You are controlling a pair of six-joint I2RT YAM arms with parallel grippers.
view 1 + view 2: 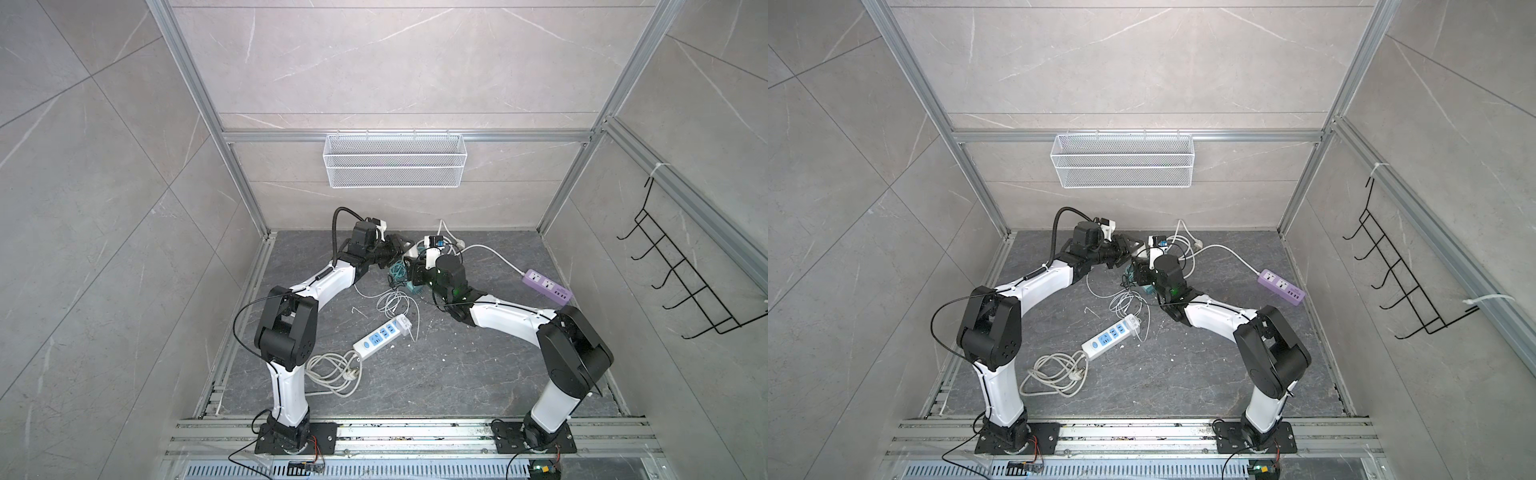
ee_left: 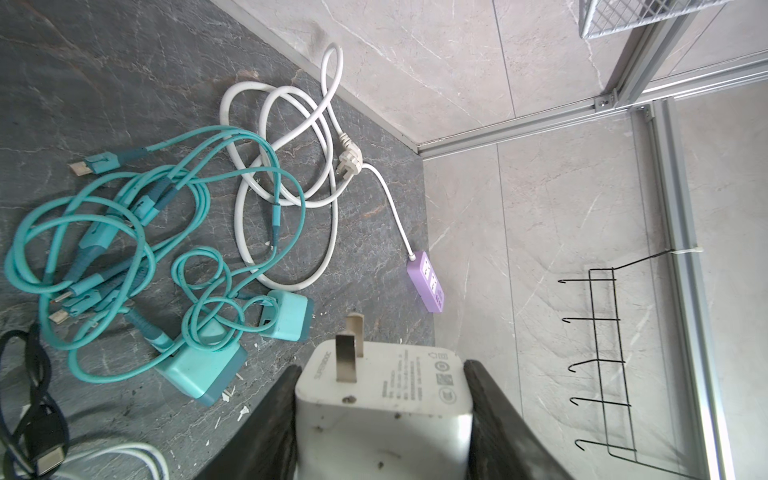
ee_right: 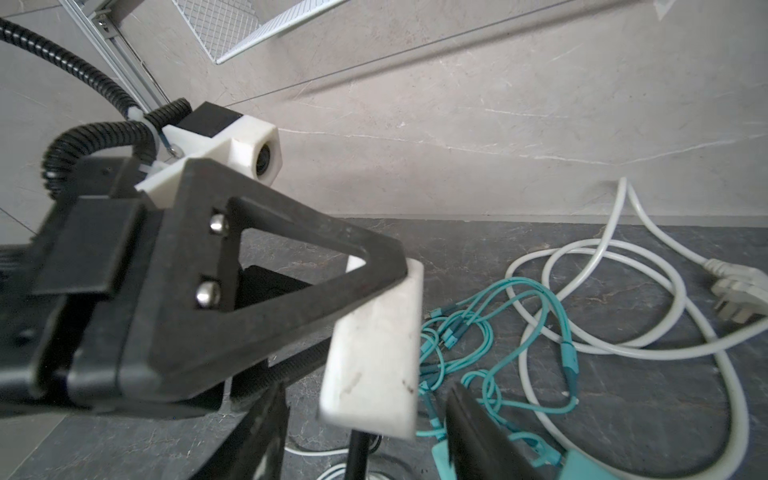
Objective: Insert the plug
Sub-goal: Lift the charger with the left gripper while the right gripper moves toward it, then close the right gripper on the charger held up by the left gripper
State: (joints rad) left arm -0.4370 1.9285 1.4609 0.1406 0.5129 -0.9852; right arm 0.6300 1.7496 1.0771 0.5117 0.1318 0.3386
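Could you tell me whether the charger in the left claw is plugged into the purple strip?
No, the left claw holds the charger with its prongs bare, far from the purple strip by the wall.

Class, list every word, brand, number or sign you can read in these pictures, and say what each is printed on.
"SUPERVOOC": on the pronged face of the white charger, held in the left hand.
Rows of fine print, round marks and a square code on that same face: too small to read.
On the white power strip and the purple power strip: nothing legible.
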